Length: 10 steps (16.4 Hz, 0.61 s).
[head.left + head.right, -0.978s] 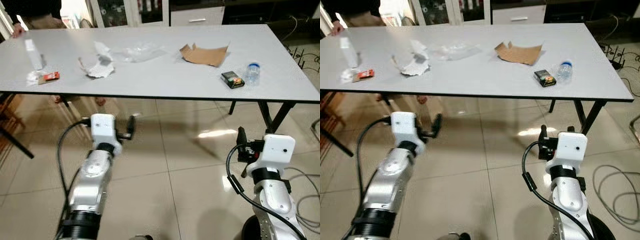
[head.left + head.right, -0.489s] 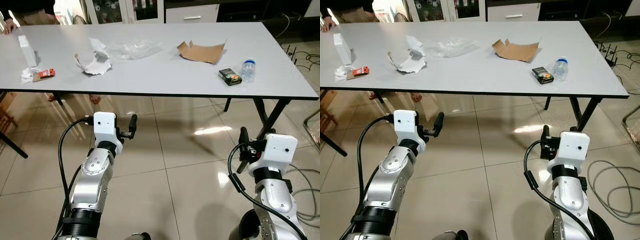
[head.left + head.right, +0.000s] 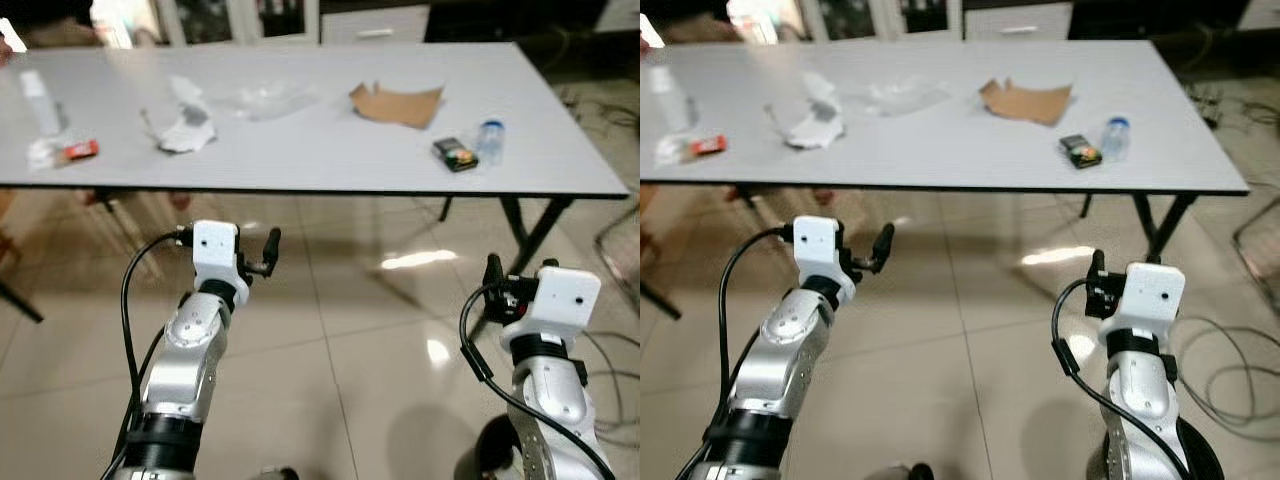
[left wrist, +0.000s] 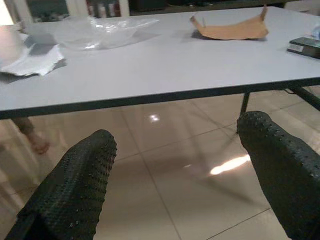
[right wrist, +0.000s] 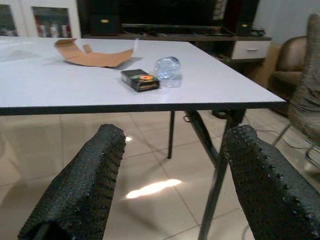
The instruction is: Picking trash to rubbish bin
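Trash lies on the long white table (image 3: 320,165) in front of me: a torn brown cardboard piece (image 3: 397,103), a small black box (image 3: 453,154), a clear plastic bottle (image 3: 490,139) on its side, crumpled white paper (image 3: 185,135), a clear plastic bag (image 3: 265,98) and a red packet (image 3: 78,151). My left gripper (image 3: 270,250) hangs open and empty in front of the table's near edge, over the floor; its wrist view faces the cardboard (image 4: 230,31) and paper (image 4: 30,52). My right gripper (image 5: 172,135) is open and empty too, low in front of the black box (image 5: 140,80) and bottle (image 5: 167,67).
Black table legs (image 3: 525,225) stand at the right end. Grey cables (image 3: 1230,380) loop on the glossy tiled floor at my right. An upholstered chair (image 5: 305,75) stands beyond the table's right end, and cabinets (image 3: 270,15) line the back wall.
The whole picture has shifted and blurred, so the camera has moved. Both arms hold about the same pose and both grippers stay open.
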Motion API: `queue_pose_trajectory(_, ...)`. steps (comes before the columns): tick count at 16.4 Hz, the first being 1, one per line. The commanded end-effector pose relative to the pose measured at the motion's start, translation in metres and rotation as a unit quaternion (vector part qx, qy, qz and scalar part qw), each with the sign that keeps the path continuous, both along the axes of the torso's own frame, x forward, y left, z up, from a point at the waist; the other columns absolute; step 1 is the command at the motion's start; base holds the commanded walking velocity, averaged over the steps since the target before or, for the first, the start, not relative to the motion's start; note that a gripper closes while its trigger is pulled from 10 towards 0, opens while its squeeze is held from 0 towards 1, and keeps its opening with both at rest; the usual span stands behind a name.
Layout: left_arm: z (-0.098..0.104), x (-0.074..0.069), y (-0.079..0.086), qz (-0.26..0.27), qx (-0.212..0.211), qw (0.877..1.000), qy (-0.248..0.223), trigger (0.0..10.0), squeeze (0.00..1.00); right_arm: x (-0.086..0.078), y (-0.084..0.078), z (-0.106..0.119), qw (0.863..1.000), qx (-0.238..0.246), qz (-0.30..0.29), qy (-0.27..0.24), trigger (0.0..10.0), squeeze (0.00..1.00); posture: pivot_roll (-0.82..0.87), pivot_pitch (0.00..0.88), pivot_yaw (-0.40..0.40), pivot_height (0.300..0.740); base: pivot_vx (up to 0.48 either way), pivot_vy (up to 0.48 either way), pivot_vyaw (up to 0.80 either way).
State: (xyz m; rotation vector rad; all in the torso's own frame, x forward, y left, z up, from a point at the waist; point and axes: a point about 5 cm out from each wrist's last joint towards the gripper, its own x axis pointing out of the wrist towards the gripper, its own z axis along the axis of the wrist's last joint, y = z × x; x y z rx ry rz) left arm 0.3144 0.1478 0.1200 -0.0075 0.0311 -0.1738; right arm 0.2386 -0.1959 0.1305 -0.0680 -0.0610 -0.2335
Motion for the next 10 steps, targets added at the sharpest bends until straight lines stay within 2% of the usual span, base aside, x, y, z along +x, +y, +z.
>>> queue_pose_trajectory(1,-0.0022,-0.0006,-0.0016,-0.008,0.004,1.0,0.007,10.0,0.0,0.0003,-0.0019,-0.0005,1.0,0.0,-0.009,0.004,10.0,0.0,-0.13,0.115,0.076,0.74,0.48,0.0,0.0)
queue_pose_trajectory(8,-0.0036,-0.0026,-0.0031,-0.014,0.008,1.0,0.009,10.0,0.0,0.0011,0.0016,-0.0002,1.0,0.002,-0.008,0.002,10.0,0.0,-0.13,0.119,0.08,0.74,0.48,0.0,0.0)
queue_pose_trajectory(10,-0.0034,-0.003,-0.0036,-0.015,0.009,1.0,0.009,10.0,0.0,0.0036,0.0005,0.0062,1.0,0.0,-0.012,-0.006,10.0,0.0,-0.13,0.121,0.081,0.74,0.48,0.0,0.0)
